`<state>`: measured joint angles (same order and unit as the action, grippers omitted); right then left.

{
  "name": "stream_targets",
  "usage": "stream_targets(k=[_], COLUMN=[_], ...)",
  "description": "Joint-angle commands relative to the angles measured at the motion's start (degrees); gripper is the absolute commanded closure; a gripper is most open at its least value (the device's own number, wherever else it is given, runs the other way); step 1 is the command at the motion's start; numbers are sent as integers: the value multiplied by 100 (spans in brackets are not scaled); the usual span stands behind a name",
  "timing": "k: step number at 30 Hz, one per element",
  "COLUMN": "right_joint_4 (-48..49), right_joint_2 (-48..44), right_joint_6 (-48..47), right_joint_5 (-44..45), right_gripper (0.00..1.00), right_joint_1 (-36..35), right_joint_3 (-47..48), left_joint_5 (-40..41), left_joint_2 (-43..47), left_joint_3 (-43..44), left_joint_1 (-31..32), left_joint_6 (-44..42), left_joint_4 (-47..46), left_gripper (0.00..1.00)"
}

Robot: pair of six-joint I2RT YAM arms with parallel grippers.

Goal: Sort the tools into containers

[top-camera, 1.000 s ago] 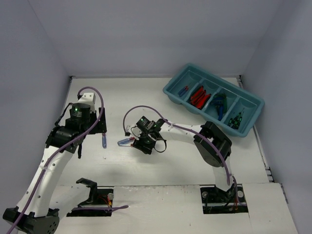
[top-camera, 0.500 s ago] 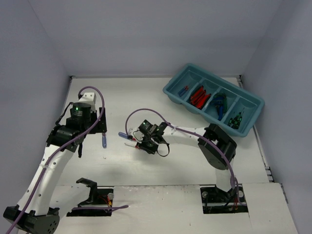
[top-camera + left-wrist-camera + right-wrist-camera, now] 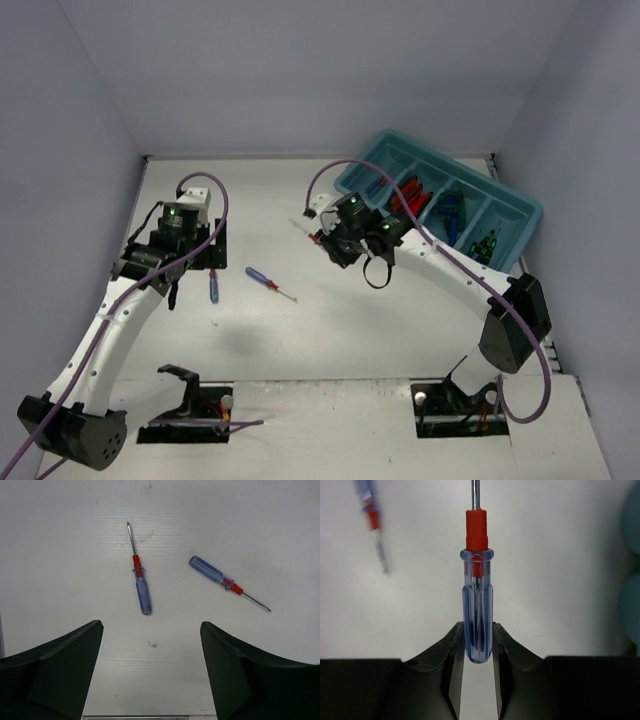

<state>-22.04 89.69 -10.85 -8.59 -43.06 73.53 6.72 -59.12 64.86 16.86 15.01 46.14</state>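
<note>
Teal tray lies far right in the top view, with the right gripper near its left end. Left wrist: the left gripper, fingers spread, hovers over two loose screwdrivers on the table. Right wrist: fingers pinch a blue-handled screwdriver.

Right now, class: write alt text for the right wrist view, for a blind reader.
The right gripper clamps a clear-blue screwdriver by its handle end, shaft pointing away. A second screwdriver, blurred, lies on the white table, upper left.
</note>
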Motion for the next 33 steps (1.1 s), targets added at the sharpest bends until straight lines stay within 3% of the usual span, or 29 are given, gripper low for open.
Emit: stream_targets(k=[1, 5, 11, 16, 20, 26, 33], right_joint_4=[96, 120, 156, 156, 165, 163, 230], right_joint_2=[586, 1372, 2944, 4037, 4246, 3565, 1852], right_joint_6=[1164, 2145, 3338, 3668, 3593, 3229, 2771], right_joint_5=[452, 516, 452, 187, -11, -214, -320], right_gripper=[100, 100, 96, 72, 52, 41, 41], right_joint_1=[1429, 2321, 3015, 3171, 3165, 3190, 3263], right_joint_3=[1125, 2232, 3884, 5133, 5640, 5205, 3212], left_joint_5=[-349, -738, -1425, -1948, -2028, -1154, -1318], left_joint_2=[-131, -286, -544, -855, -1290, -2240, -3380], left_joint_3=[273, 289, 322, 364, 434, 602, 881], left_joint_1=[-37, -32, -25, 6, 304, 1158, 1369], left_joint_6=[-227, -570, -1273, -1863, -2511, -3482, -4355], left_joint_4=[-357, -396, -387, -396, -404, -387, -345], left_gripper=[24, 24, 24, 24, 24, 24, 24])
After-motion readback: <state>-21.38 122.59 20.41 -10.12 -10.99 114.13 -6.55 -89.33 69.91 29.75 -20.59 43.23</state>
